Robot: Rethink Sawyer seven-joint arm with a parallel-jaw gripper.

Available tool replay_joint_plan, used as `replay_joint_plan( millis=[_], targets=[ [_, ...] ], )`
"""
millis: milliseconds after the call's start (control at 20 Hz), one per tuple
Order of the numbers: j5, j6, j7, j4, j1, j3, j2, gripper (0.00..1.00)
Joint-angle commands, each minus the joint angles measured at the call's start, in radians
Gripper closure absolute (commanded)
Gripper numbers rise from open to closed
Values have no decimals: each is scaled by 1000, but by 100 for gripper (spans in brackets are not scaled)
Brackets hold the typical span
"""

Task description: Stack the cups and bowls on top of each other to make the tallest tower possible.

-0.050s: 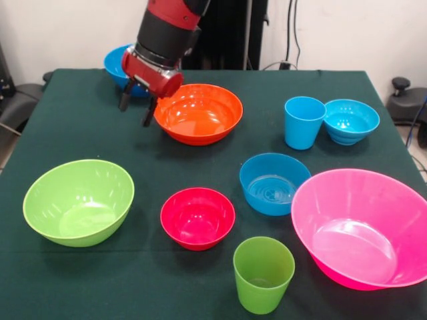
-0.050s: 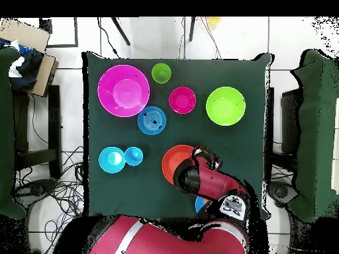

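Seven bowls, two cups (none stacked).

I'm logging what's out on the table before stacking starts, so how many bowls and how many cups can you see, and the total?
Bowls: 7, namely lime green, red, pink, medium blue, orange, turquoise, and a blue one partly behind the arm.
Cups: 2, light blue and green.
Total: 9.
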Motion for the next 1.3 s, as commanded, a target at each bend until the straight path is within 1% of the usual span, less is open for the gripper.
replay_joint_plan(
  millis=[50,250,400,550,700,750,850,1000,1200,1300],
  targets=[
    [14,-7,107,-114,-5,154,65,0],
    [11,-8,112,-110,-7,157,64,0],
    [-3,7,108,-86,-14,159,44,0],
    [-18,67,98,-20,-9,141,-19,0],
    [-60,157,59,80,-34,135,-131,0],
    [-74,191,41,110,-45,131,-171,0],
    [-106,216,19,172,-71,123,-229,0],
    [-171,190,-4,235,-144,148,-265,0],
    [-261,210,-66,254,-236,179,-310,0],
    [-297,224,-82,255,-269,193,-327,0]
  ],
)
